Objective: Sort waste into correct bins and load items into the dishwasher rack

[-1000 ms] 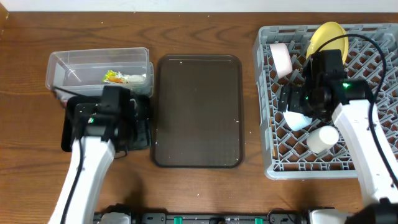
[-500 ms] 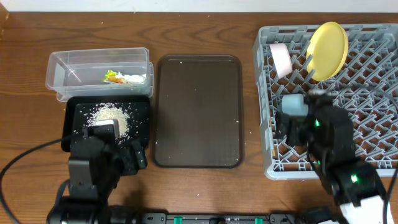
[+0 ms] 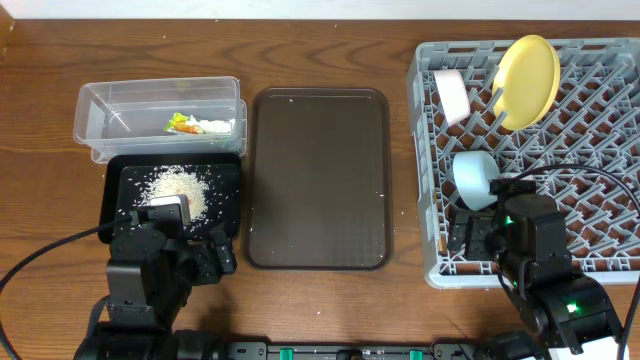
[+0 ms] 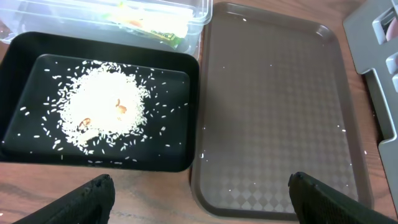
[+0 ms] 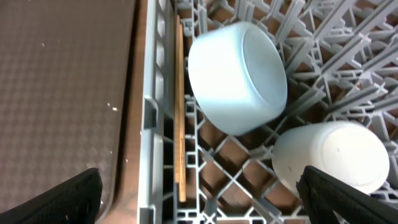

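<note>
1. Your left gripper (image 4: 200, 183): fingers spread wide, nothing between them. It hangs over the near edges of the black tray and the brown serving tray.
2. Your right gripper (image 5: 200, 177): fingers likewise wide apart and empty, above the near left corner of the dishwasher rack (image 3: 418, 150).
3. Black tray (image 4: 168, 124): it sits on the table (image 3: 40, 200) just beyond your left arm. It holds the rice grains (image 4: 106, 112), heaped near the centre with strays scattered around. A few orange-brown specks sit in the heap.
4. White bowl (image 5: 333, 155): it is in the rack's near middle part, just beside the light blue bowl. In the overhead view your right arm hides it.
5. Chopsticks (image 5: 180, 112): they lie flat and together inside the rack, along the wall that faces the brown serving tray.
6. Light blue bowl (image 3: 475, 178): it lies tipped on its side among the pegs, just beyond the white bowl and next to the chopsticks.
7. Brown serving tray (image 3: 318, 180): it sits between the black tray and the rack, with a few stray white specks on it.
8. Clear tub (image 3: 100, 110): it is directly beyond the black tray, their edges touching or nearly so. The snack wrapper (image 3: 185, 124) lies inside, towards the tub's right end.
9. Small pale cup (image 3: 450, 95): it lies on its side in the rack's far left corner.
10. Yellow plate (image 3: 527, 65): it stands on edge between pegs at the rack's far side, right of the cup.
</note>
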### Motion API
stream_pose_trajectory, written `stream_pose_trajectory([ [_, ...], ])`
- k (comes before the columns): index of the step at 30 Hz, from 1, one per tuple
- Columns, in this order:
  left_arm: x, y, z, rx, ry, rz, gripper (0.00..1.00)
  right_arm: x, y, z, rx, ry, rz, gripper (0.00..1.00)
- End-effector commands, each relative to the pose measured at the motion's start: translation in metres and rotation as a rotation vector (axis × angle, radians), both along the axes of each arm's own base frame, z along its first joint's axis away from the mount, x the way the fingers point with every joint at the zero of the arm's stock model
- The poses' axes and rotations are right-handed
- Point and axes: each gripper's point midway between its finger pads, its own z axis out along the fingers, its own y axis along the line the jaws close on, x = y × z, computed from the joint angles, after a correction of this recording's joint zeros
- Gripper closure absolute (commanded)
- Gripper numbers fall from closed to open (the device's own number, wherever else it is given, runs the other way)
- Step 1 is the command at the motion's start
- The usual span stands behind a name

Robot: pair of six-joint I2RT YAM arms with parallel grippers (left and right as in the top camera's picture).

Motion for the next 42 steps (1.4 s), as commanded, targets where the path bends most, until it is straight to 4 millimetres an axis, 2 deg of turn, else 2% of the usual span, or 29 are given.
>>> stream_pose_trajectory([
  [1,-0.001,0.004,-0.004,0.023,0.007,0.009,0.08,-0.003,-0.002,-0.005,-0.016,0.016,-0.005,0.01],
  [13,-0.001,0.004,-0.004,0.023,0.007,0.009,0.07,-0.006,-0.005,-0.006,-0.044,0.021,0.005,0.01],
  [19,-0.001,0.004,-0.004,0.023,0.007,0.009,0.07,0.0,-0.021,0.01,-0.06,-0.07,-0.052,0.01],
  [24,-0.001,0.004,-0.004,0.023,0.007,0.009,0.07,0.001,-0.038,0.03,-0.044,-0.187,-0.117,0.01],
  [29,-0.001,0.004,-0.004,0.023,0.007,0.009,0.07,0.003,-0.046,0.05,-0.089,-0.392,-0.079,0.01],
  [35,-0.001,0.004,-0.004,0.023,0.007,0.009,0.07,-0.002,-0.054,0.041,-0.074,-0.565,-0.118,0.01],
  [42,-0.001,0.004,-0.004,0.023,0.007,0.009,0.06,0.002,-0.056,0.034,-0.059,-0.782,-0.135,0.01],
])
